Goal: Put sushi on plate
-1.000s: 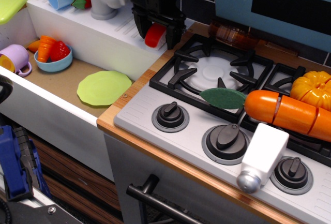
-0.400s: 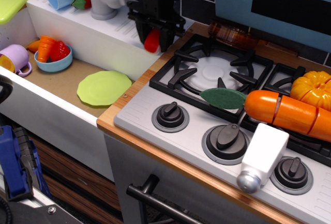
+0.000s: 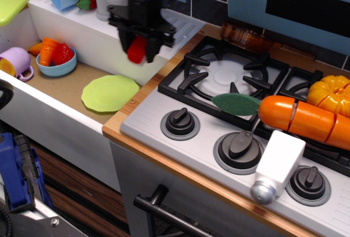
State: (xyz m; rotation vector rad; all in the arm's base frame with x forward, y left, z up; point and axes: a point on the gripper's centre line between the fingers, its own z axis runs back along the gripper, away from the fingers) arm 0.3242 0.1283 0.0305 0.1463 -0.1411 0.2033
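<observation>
- Your workspace is a toy kitchen: a recessed sink (image 3: pixel 60 92) with a brown floor on the left, a wooden counter edge, then a grey stove (image 3: pixel 229 111) with black grates filling the right side.
- At the sink's far left edge you have a lilac cup (image 3: pixel 16 62) on its side and, just beside it, a small blue bowl (image 3: pixel 56 67) holding orange and red toy food.
- Nearer the sink's right edge — close to the wooden counter — the plate (image 3: pixel 110 92) lies flat on the brown floor, nothing on it.
- Above and slightly right of the plate, your gripper (image 3: pixel 139 48) hangs in the air, its black jaws pinching the sushi (image 3: pixel 137 50); the red top shows between them, clear of every surface.
- On the stove's right half, a green leaf-shaped piece (image 3: pixel 236 103) touches the big orange carrot (image 3: pixel 303 119), with a yellow pumpkin (image 3: pixel 331 93) behind — at the front edge, a white shaker (image 3: pixel 276 166) lies across the knobs.
</observation>
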